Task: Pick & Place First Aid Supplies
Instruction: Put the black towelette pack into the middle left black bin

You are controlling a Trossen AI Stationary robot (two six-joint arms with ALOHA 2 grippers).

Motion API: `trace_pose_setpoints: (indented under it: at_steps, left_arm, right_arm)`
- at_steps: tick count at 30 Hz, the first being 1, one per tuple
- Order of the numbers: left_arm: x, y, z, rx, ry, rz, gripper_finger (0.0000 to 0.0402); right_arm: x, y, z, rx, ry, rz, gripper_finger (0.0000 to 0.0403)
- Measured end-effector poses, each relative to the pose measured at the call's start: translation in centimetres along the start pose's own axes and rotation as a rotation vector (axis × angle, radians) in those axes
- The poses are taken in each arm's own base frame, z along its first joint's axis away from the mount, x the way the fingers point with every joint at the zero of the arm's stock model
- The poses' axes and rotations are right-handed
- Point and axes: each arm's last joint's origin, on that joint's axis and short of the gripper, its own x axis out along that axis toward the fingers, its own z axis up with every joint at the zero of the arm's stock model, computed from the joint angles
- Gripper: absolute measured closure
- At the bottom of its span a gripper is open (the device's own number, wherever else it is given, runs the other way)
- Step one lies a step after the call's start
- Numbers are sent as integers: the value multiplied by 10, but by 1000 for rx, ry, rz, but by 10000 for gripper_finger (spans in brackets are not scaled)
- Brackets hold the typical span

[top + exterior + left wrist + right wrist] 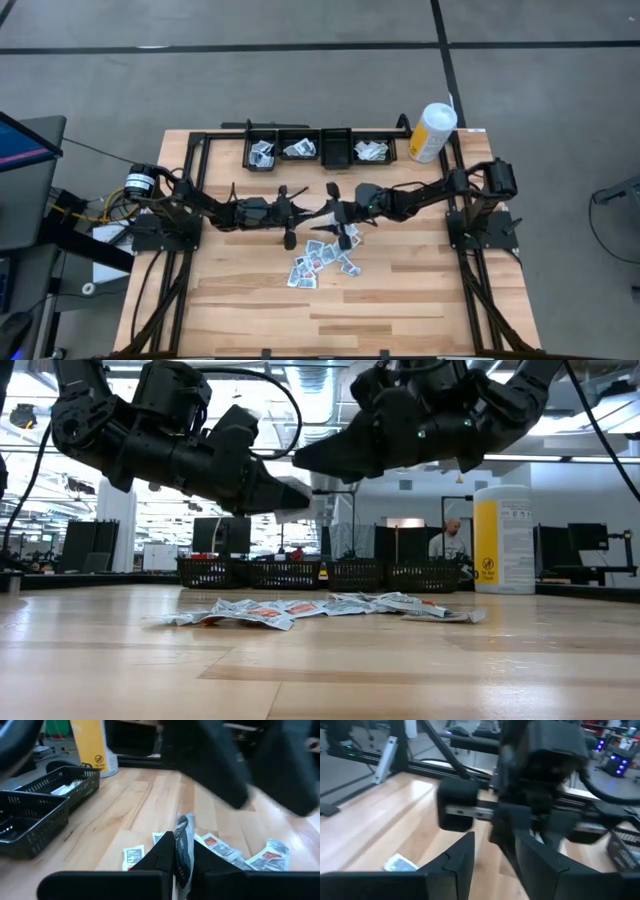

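Several first aid packets (320,262) lie in a loose pile at mid-table; the pile (320,608) lies flat on the wood. Above the pile, my left gripper (305,213) is shut on one white packet (184,832) with dark print. My right gripper (335,212) faces it tip to tip from the table's right. Its fingers (465,855) stand open, and my left gripper's head fills the right wrist view beyond them. In the low view both grippers, the left (298,495) and the right (305,460), hang well above the table. My left gripper pinches the packet between its two fingers, holding its rear part (182,860). The fingers (162,852) lie about level, pointing toward the table's right. The packet stands on edge, its front end sticking out past the fingertips, clear of the table and pile.
A row of black mesh bins (320,150) holding packets stands along the far edge. A tall white-and-yellow canister (432,132) stands at the row's right end. Bare wood lies toward the near edge. A person (452,535) shows in the room behind.
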Motion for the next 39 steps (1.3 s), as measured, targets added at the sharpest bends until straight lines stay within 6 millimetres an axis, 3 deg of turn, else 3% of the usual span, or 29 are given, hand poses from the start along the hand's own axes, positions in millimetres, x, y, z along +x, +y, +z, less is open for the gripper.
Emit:
trace_pose_setpoints:
  at_steps: [7, 14, 21, 29, 35, 39]
  left_arm:
    - [0, 1, -1, 3, 11, 53, 390]
    - [1, 16, -1, 85, 20, 246, 384]
    - [3, 64, -1, 112, 40, 478, 386]
    - [5, 122, 13, 39, -31, 466, 377]
    - [8, 149, 29, 22, -96, 473, 384]
    - [7, 161, 31, 37, -92, 515, 381]
  right_arm:
    - [1, 6, 2, -7, -18, 62, 265]
    - [0, 6, -5, 1, 53, 68, 268]
    - [-2, -3, -15, 27, 139, 51, 269]
    - [-6, -13, -22, 49, 195, 25, 275]
    - [-8, -20, -27, 64, 229, 10, 276]
    - [-9, -22, -29, 71, 247, 6, 276]
